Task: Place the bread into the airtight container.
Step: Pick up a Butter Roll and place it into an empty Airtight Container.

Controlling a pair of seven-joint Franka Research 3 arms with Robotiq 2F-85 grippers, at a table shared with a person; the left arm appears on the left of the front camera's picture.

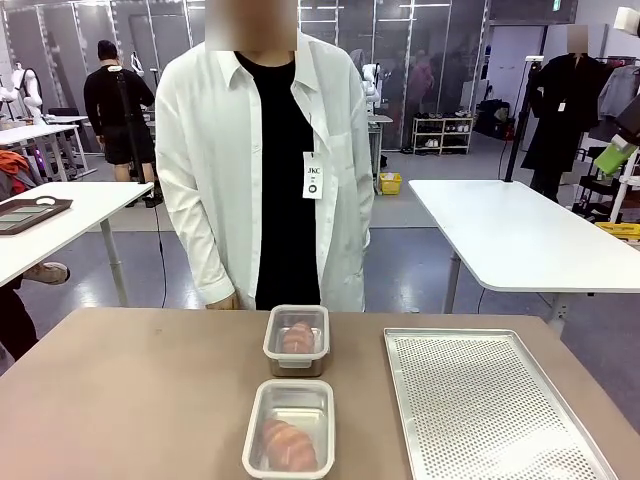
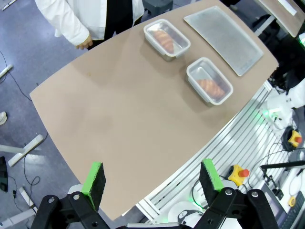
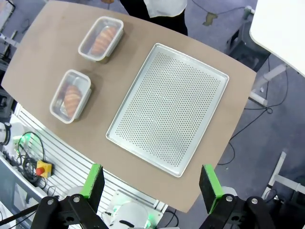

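**Both loaves boxed, arms held high above the desk**

Standing by the desk [image 1: 130,390], I see two clear airtight containers in a line down its middle, each with a piece of bread inside. The near container [image 1: 289,428] holds a golden-orange loaf [image 1: 285,443]; the far container [image 1: 297,339], close to the person in the white shirt [image 1: 262,160], holds another loaf [image 1: 298,337]. Each box appears to have a lid on, though I cannot be sure through the clear plastic. Beside them, to the robot's right, lies a perforated metal tray [image 1: 490,400] with nothing on it.

The left pincer [image 2: 152,183] hangs well above the desk's near edge, jaws spread wide and gripping nothing. The right pincer [image 3: 150,183] hovers high over the desk's near edge, short of the tray, likewise spread wide and bare.

To my eye the placing step looks done. If anything is left, it would be sealing the boxes, but the lids already appear to be on.
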